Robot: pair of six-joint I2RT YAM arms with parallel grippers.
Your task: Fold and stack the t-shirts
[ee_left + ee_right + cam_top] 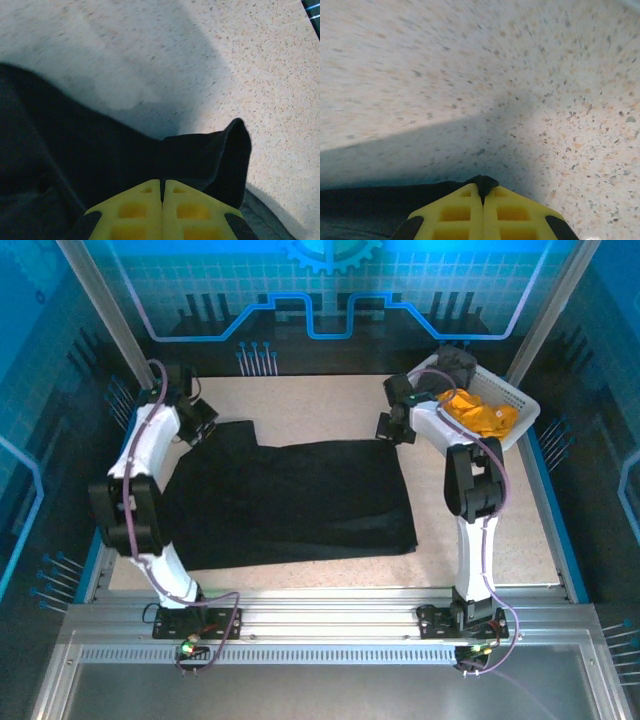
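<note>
None folded yet: our left gripper and right gripper jaws clamp the black t-shirt's corners; orange t-shirt waits inside the basket.

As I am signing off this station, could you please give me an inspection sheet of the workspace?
Surface: speckled beige tabletop, no stains seen.
Job's things: large black cloth t-shirt spread flat mid-table; crumpled orange-yellow cloth t-shirt and dark grey cloth t-shirt in the white plastic lattice basket, far right.
Clutter: nothing seen.
Grippers: left gripper, yellow fingers shut on the black shirt's far left corner; right gripper shut on its far right corner.
Cables: purple cables along both arms.
Surroundings: blue-lit panels; aluminium rail nearest.
</note>
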